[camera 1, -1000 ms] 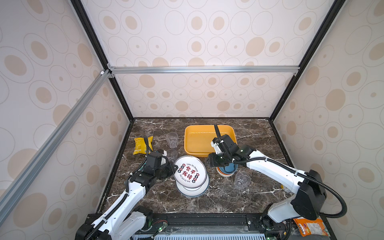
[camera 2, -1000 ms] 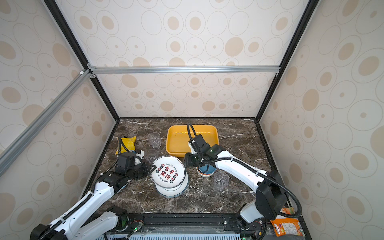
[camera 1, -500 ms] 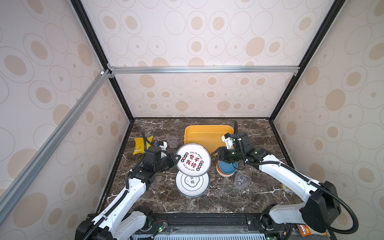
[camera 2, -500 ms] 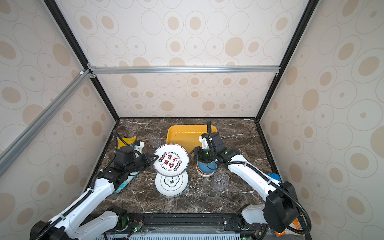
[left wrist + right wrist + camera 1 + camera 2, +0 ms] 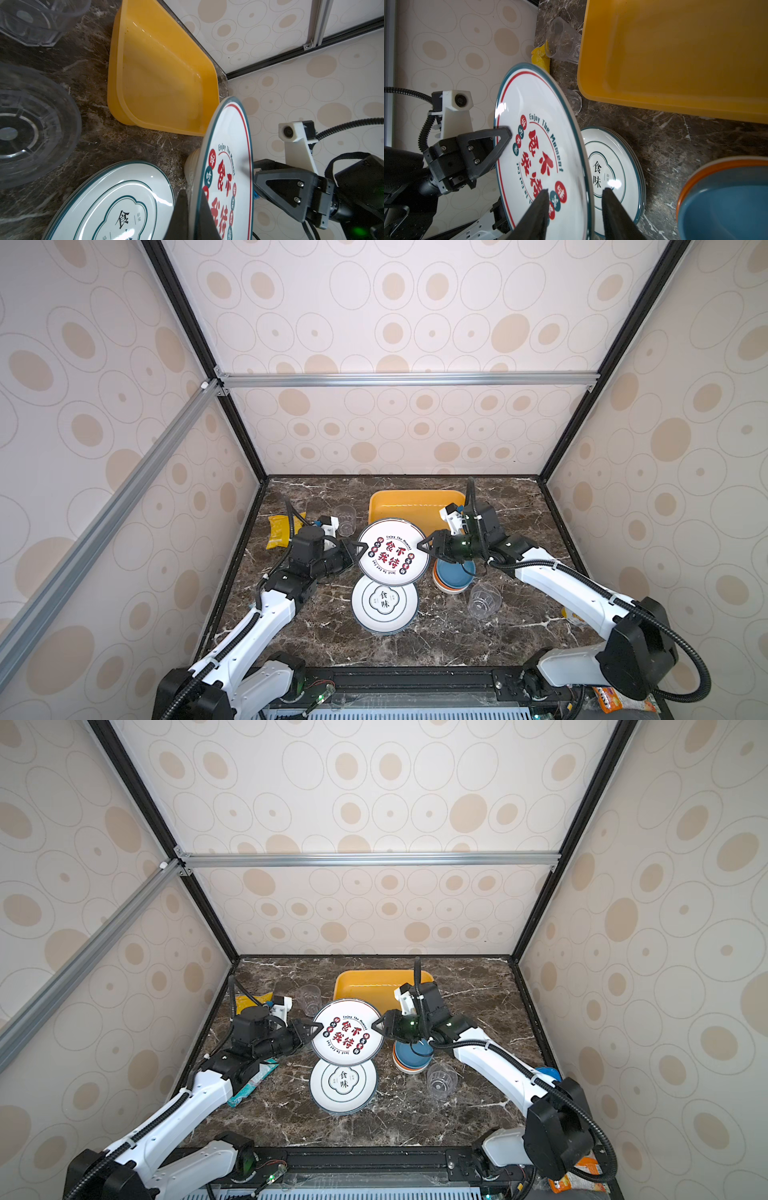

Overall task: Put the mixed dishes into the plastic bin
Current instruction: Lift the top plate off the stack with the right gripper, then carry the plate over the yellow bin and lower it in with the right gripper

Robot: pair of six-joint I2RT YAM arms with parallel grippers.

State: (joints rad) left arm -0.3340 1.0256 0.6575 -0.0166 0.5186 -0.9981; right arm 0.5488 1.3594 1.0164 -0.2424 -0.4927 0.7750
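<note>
My left claw [image 5: 360, 549] is clamped tight on the left edge of the red-lettered plate [image 5: 392, 551]. It holds the plate clear of the counter [image 5: 457, 635], tilted with the printed face up toward the camera. The left wrist view shows both fingers [image 5: 204, 214] pinching the rim, one on each face.

My right claw [image 5: 423, 545] sits at the opposite edge of the same plate. Its jaws are partly open and straddle the rim. In the right wrist view one of the fingers [image 5: 542, 205] lies over the printed face and the other is behind the plate, with a gap showing, so I don't read that as a grip.

The plate hangs just in front of the yellow bin [image 5: 415, 499], overlapping its near wall in both top views. I see nothing inside the bin.

Under the raised plate a stack of plates [image 5: 384, 605] lies flat on the counter. Just to its right is a stack of bowls [image 5: 455, 578], blue on top, with the right claw above it. One clear cup [image 5: 484, 599] stands near those bowls. Another cup [image 5: 345, 518] is left of the bin, beside a yellow snack bag [image 5: 278, 531].
</note>
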